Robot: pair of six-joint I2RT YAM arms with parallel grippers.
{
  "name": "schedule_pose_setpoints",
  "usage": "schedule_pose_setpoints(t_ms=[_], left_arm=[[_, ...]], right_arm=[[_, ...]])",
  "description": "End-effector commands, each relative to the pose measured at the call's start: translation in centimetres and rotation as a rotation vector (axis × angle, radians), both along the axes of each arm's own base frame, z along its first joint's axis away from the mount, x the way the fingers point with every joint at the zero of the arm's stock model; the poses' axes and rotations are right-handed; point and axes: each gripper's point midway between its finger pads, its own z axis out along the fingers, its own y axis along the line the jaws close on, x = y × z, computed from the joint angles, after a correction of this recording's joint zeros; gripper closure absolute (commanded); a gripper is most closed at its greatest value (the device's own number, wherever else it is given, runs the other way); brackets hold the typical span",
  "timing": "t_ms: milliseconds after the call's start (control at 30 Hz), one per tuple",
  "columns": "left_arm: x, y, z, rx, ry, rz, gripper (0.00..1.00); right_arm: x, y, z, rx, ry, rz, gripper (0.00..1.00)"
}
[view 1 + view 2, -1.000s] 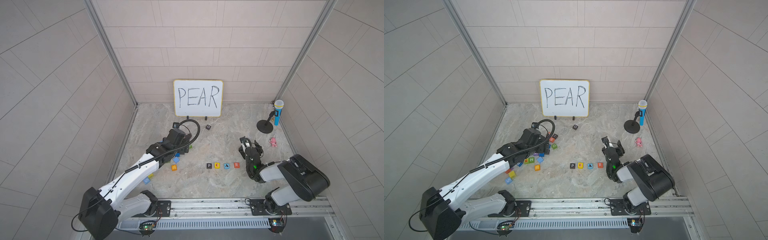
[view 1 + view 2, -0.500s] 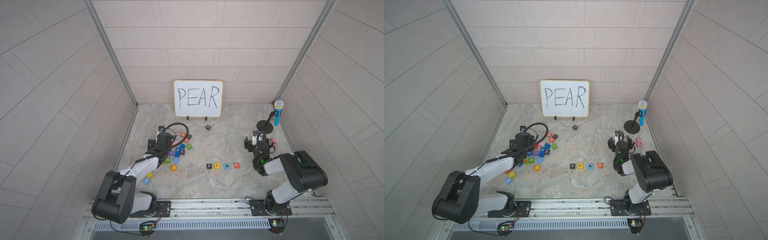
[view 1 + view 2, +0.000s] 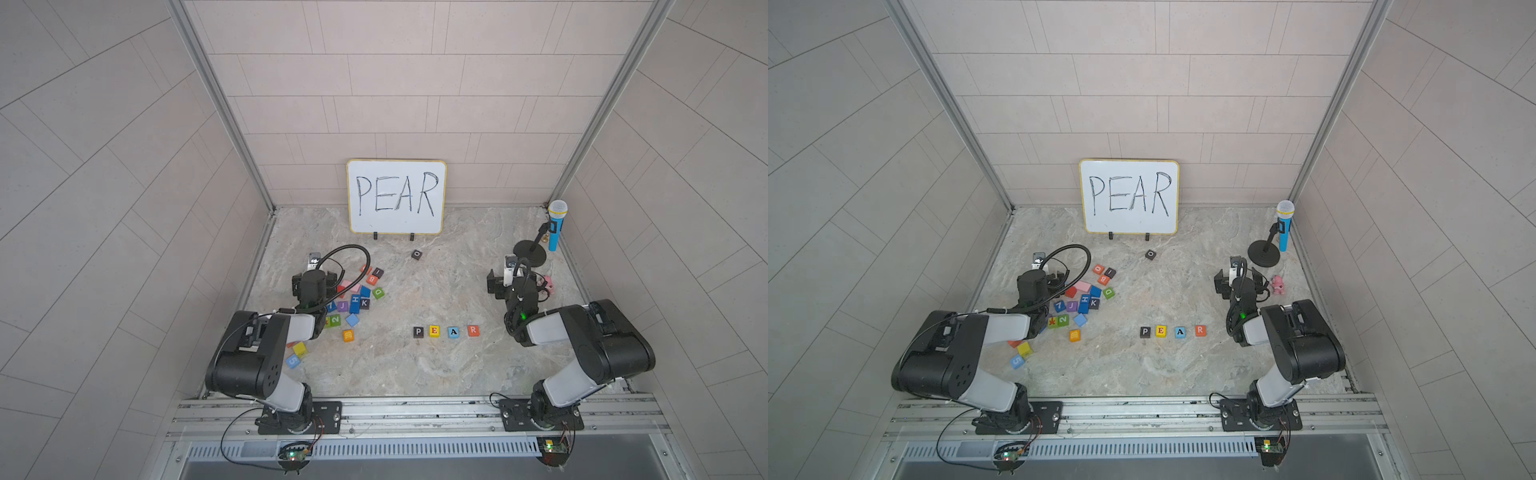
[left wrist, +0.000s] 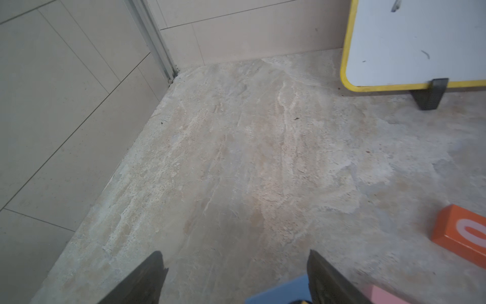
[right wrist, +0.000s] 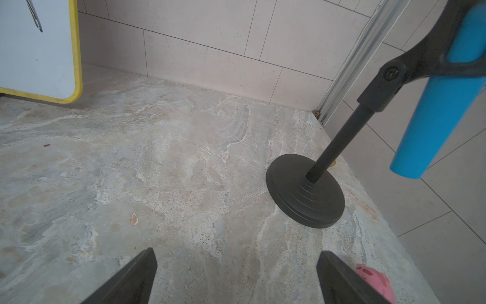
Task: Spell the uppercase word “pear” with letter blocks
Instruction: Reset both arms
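My letter blocks (image 3: 434, 331) sit in a row, black P, yellow E, light blue A, orange-red R, behind my grippers, between my arms. My left gripper (image 4: 235, 263) and right gripper (image 5: 236, 252) gape wide, holding nothing. A blue block (image 4: 276, 292) by my left one is cut off

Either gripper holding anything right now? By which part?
Nothing is held. Left gripper and right gripper both stand open and empty; the letter blocks sit apart from both.

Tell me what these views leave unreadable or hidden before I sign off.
- Left wrist view: whiteboard cut by the edge, writing unreadable; orange block, character cropped.
- In a top view: reddish block half under the left arm, face hidden.
- Right wrist view: pink toy partly behind a jaw, cropped.
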Motion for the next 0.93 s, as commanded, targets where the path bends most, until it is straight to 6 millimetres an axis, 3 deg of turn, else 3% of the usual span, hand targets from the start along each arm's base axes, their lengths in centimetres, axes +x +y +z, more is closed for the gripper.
schedule_pose_setpoints(t_ms=[0, 900], left_arm=[[1.12, -0.50, 1.08, -0.062, -0.081, -0.037, 0.03], [1.45, 0.12, 0.76, -0.112, -0.086, -0.043, 0.00]], right_arm=[[0.52, -0.12, -0.06, 0.039, 0.015, 0.011, 0.00], [0.98, -0.27, -0.27, 0.092, 0.031, 0.046, 0.00]])
